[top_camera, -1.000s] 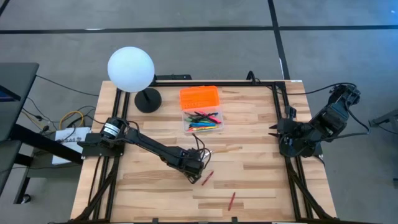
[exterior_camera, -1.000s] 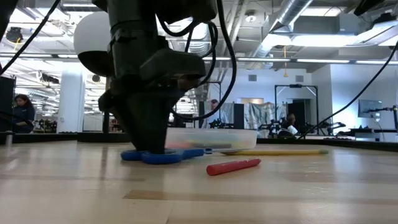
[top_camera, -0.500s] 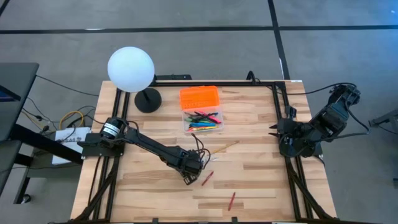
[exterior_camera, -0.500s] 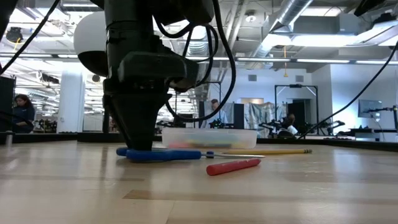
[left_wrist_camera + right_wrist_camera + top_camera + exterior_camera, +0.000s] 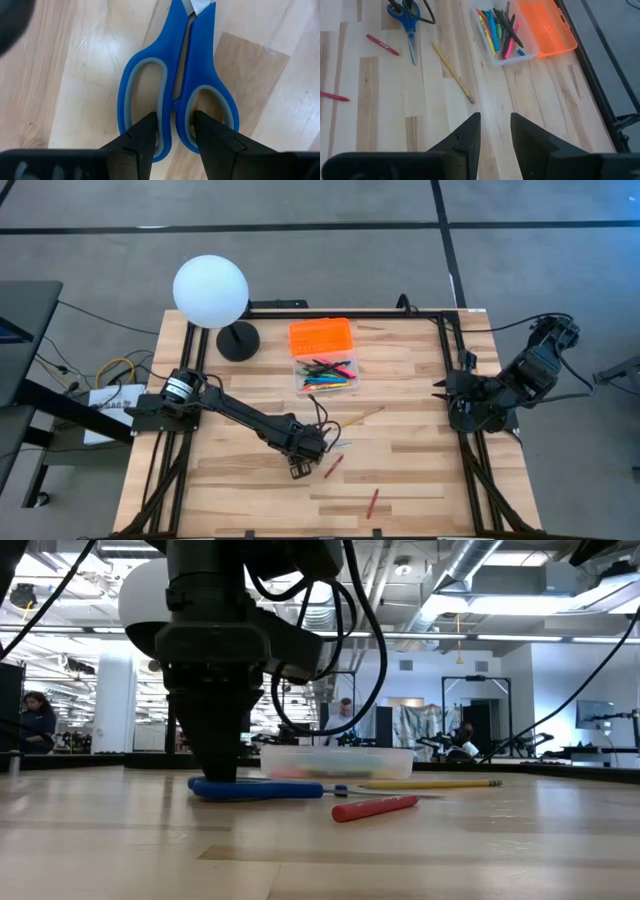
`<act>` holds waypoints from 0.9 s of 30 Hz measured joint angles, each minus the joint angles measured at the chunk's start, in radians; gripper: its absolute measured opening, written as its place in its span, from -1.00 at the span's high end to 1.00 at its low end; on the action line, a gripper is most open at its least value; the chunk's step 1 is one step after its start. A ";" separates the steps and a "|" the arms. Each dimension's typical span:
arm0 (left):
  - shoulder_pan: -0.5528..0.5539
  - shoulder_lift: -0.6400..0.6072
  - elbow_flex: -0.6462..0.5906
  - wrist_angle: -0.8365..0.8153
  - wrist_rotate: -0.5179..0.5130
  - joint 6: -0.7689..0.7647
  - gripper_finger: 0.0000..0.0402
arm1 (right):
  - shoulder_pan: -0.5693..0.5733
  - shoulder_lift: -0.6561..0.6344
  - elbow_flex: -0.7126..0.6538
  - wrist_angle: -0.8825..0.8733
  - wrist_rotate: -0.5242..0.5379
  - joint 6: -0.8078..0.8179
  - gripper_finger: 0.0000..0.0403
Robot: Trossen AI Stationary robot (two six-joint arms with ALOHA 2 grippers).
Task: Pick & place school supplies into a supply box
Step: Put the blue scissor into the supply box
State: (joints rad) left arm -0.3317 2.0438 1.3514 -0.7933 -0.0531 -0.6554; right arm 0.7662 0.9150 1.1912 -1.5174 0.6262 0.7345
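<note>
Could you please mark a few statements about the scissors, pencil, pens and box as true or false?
1. The left claw is down at the scissors' handles. True.
2. The scissors lie inside the box. False: they lie on the table, apart from it.
3. A yellow pencil lies on the table outside the box. True.
4. The box is empty. False: it holds several coloured pens.
5. Two red pens lie loose on the table. True.
6. The right claw holds the pencil. False: it holds nothing, off at the table's right edge.
</note>
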 joint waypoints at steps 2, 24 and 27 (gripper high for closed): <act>0.000 0.000 0.000 0.003 -0.002 0.024 0.35 | 0.000 0.000 0.000 0.003 0.000 0.000 0.52; 0.000 0.000 -0.002 0.017 -0.013 0.062 0.56 | 0.000 0.000 0.000 0.008 0.004 0.000 0.52; 0.000 0.000 -0.002 0.017 -0.013 0.055 0.61 | 0.000 0.000 0.000 0.008 0.003 0.000 0.52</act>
State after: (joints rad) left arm -0.3317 2.0438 1.3491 -0.7765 -0.0660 -0.5999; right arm 0.7662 0.9150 1.1912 -1.5093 0.6296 0.7349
